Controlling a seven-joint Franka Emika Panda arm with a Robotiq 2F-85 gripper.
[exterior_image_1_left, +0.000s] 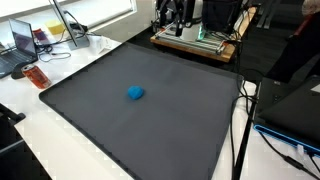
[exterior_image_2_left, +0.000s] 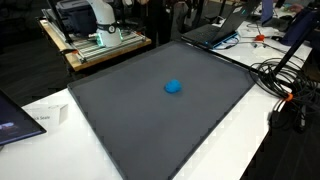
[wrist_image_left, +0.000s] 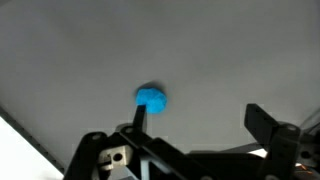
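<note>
A small, bright blue, soft-looking lump (exterior_image_1_left: 135, 93) lies alone near the middle of a dark grey mat (exterior_image_1_left: 160, 130); it also shows in the second exterior view (exterior_image_2_left: 173, 87). In the wrist view my gripper (wrist_image_left: 198, 116) hangs well above the mat, open, with nothing between its fingers. The blue lump (wrist_image_left: 152, 98) shows just past the tip of the left finger (wrist_image_left: 136, 118), apart from it. The right finger (wrist_image_left: 262, 122) is far from the lump. In both exterior views the arm stands at the mat's far edge, and its jaws are hard to make out.
The arm's base sits on a wooden platform (exterior_image_1_left: 195, 42) (exterior_image_2_left: 100, 45) behind the mat. A laptop (exterior_image_1_left: 22, 40) and an orange object (exterior_image_1_left: 37, 76) lie on the white table beside it. Cables (exterior_image_2_left: 285, 85) and another laptop (exterior_image_2_left: 215, 30) crowd one side.
</note>
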